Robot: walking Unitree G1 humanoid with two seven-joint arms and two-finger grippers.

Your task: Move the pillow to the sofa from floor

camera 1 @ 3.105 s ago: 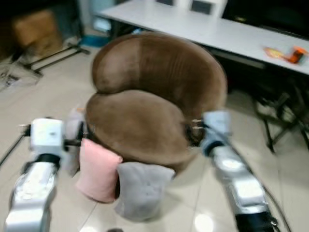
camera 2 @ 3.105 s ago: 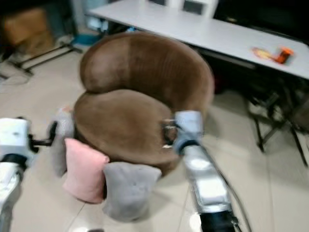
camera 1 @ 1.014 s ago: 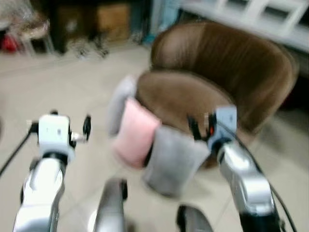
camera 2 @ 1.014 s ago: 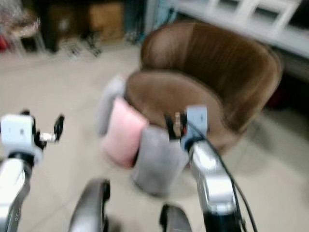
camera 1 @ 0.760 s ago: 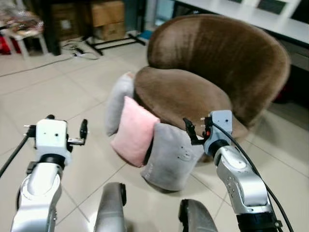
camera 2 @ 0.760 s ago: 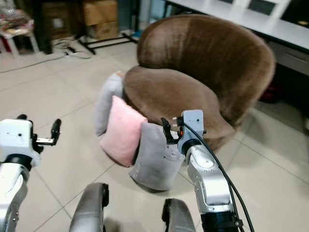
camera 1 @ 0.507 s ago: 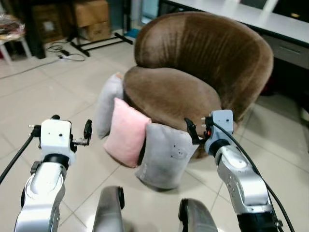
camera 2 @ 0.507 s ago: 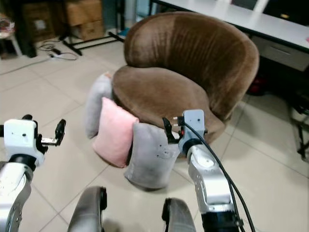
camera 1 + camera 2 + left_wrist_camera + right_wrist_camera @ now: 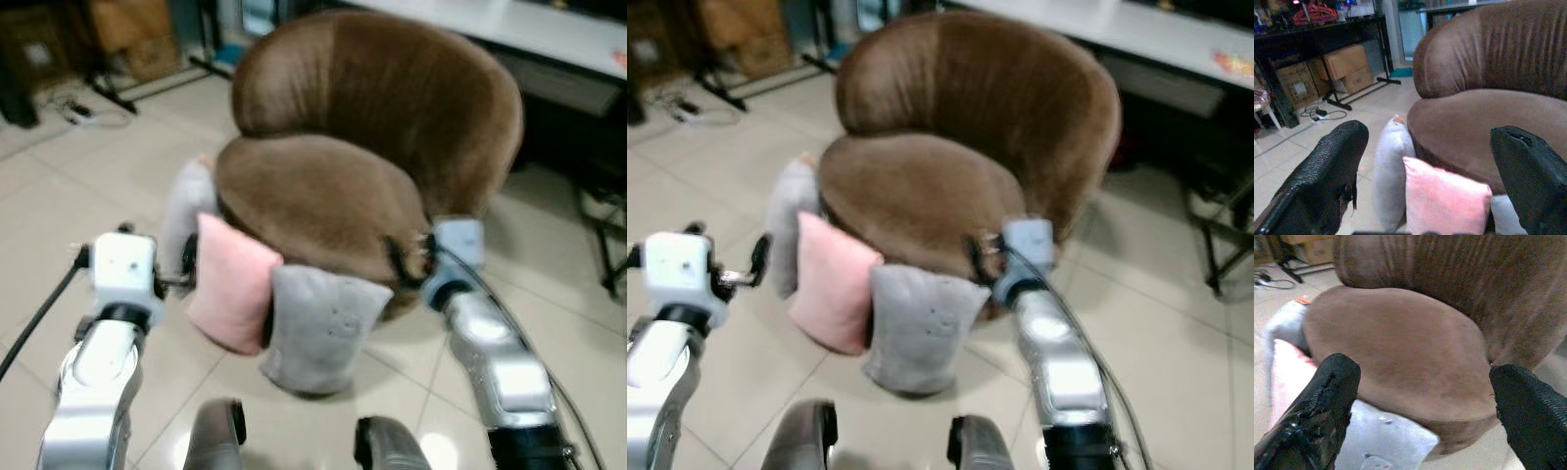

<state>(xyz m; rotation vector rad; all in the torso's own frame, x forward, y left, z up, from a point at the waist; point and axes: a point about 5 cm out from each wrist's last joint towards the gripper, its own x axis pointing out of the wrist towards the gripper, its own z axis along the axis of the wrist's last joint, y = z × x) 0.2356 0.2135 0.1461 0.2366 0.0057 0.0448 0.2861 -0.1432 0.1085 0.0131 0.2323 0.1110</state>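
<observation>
Pillows: pink pillow (image 9: 232, 284) and two grey ones on the floor, leaning on the brown sofa (image 9: 362, 147), frame centre.
Left gripper (image 9: 1430, 171): jaws spread wide, holding nothing.
Right gripper (image 9: 1420, 404): same, wide apart over the seat edge.

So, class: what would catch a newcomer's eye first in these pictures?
The big round brown sofa chair dominates the middle of the tiled floor. Three pillows lean against its front: a pink pillow between a grey pillow and a paler grey pillow. The left gripper and right gripper hover open before them.
</observation>
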